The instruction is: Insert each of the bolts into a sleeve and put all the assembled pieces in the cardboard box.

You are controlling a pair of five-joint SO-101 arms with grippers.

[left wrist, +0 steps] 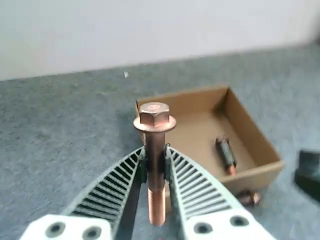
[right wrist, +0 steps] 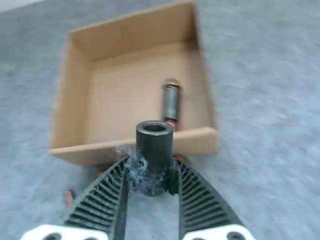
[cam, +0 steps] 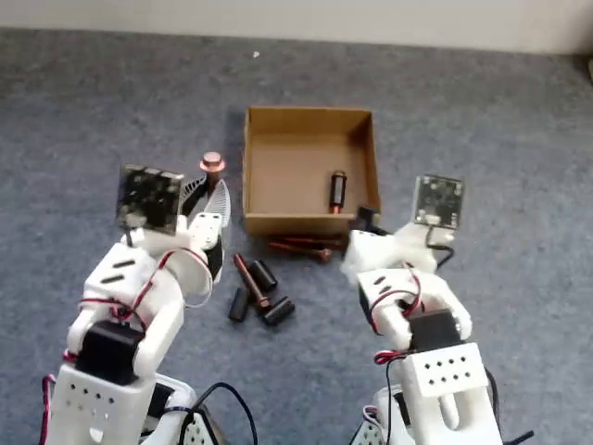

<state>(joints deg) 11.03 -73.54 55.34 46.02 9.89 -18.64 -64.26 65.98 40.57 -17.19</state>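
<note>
My left gripper (left wrist: pixel 155 149) is shut on a copper bolt (left wrist: pixel 155 165), held upright with its hex head on top; from above the left gripper (cam: pixel 211 188) stands left of the cardboard box (cam: pixel 309 112). Just off the box's front right corner, my right gripper (right wrist: pixel 152 161) is shut on a black sleeve (right wrist: pixel 154 147), open end up. One assembled piece (cam: pixel 338 190) lies inside the box (right wrist: pixel 135 30), near its right wall. Loose bolts (cam: pixel 301 246) lie along the box's front wall. Another bolt (cam: pixel 250 278) and three black sleeves (cam: pixel 277 311) lie on the carpet between the arms.
Grey carpet (cam: pixel 482 120) covers the whole surface. The box floor (left wrist: pixel 195 130) left of the assembled piece (left wrist: pixel 226 155) is bare. A pale wall runs behind the carpet's far edge.
</note>
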